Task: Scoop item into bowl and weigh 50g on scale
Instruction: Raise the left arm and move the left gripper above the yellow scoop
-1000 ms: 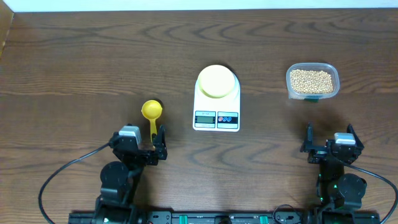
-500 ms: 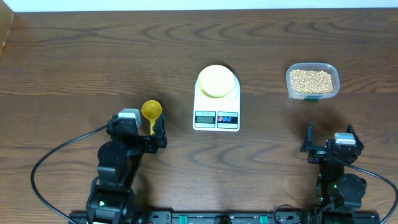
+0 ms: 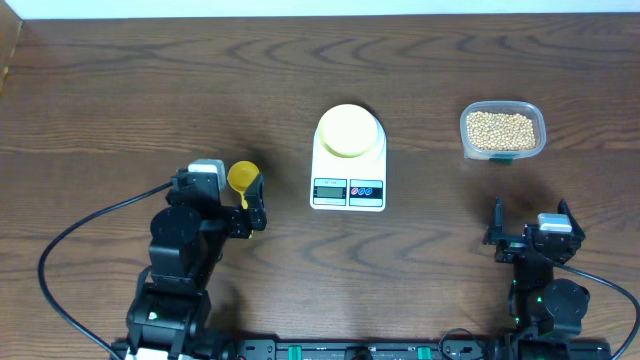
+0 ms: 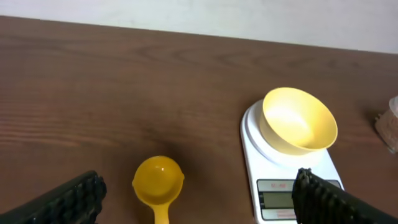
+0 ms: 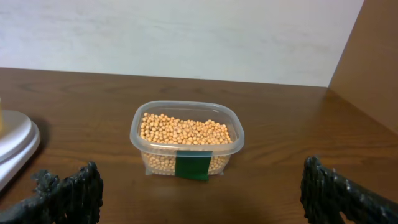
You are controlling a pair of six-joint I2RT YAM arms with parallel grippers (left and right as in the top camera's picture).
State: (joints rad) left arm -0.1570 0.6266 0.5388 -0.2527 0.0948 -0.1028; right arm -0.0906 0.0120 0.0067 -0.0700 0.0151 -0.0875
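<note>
Beans (image 3: 502, 130), where are they? — DESK
Heaped in a clear plastic tub (image 3: 466, 140) at the far right of the wooden worktop (image 3: 120, 100), with a green label (image 5: 191, 167) on its near wall. — PHOTOGRAPHER
And the bowl (image 3: 349, 131)? — DESK
Pale yellow, upright on the platform of the white scale (image 3: 348, 190) at mid-worktop, display and buttons facing the arms. — PHOTOGRAPHER
What are the jaws doing? — DESK
Both pairs stand spread wide, grasping nothing. The left jaws hang over the handle of a yellow scoop (image 3: 243, 177) lying just left of the scale, its cup pointing away. The handle runs well below the fingers, and they do not touch it. The right jaws hover near the front edge, facing the tub from well apart. — PHOTOGRAPHER
</note>
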